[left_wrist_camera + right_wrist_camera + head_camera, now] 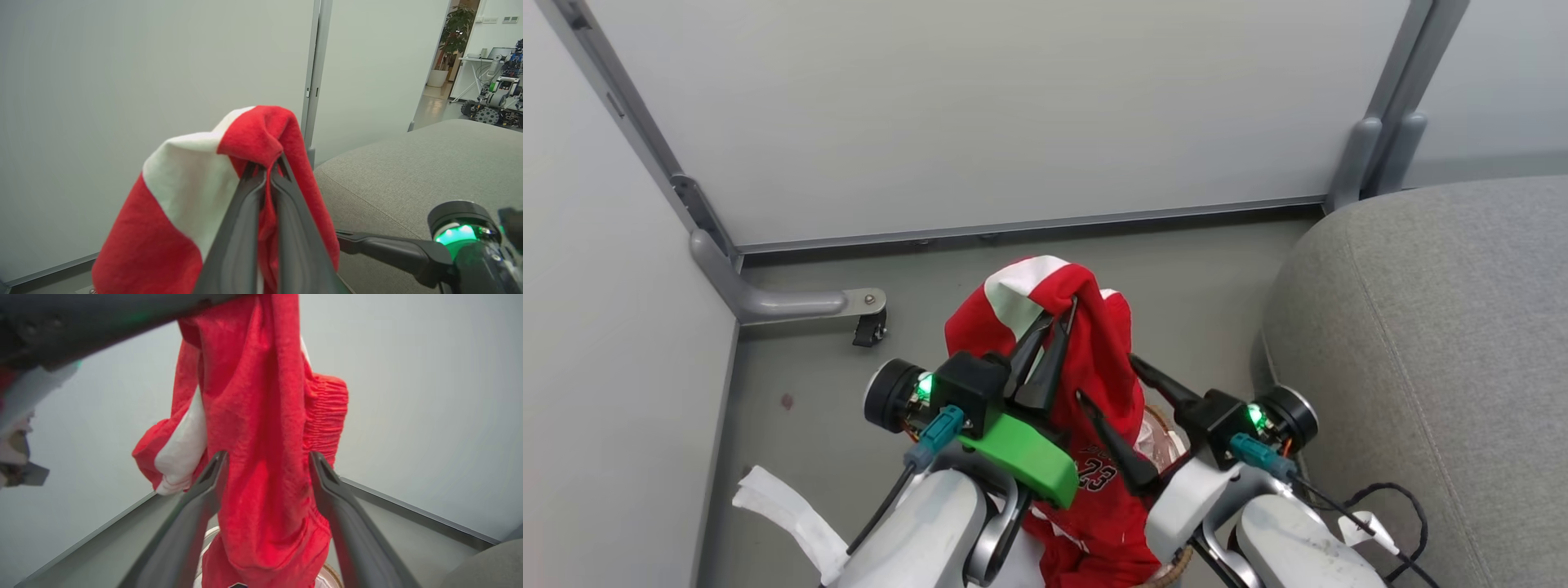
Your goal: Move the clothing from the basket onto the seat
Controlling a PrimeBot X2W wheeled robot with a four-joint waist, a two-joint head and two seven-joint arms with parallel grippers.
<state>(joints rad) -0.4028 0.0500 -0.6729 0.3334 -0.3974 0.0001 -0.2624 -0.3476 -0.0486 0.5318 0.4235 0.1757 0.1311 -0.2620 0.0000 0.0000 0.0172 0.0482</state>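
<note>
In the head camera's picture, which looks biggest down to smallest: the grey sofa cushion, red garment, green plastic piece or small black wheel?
1. Grey fabric sofa cushion
2. Red-and-white soft garment
3. Green plastic piece, close to the camera
4. Small black wheel

The grey floor (849,457) is carrying the big grey seat (1445,343) on the right, the basket (1174,572) is sitting near it, mostly covered, and a wheeled partition foot (870,325) is standing at the left
</note>
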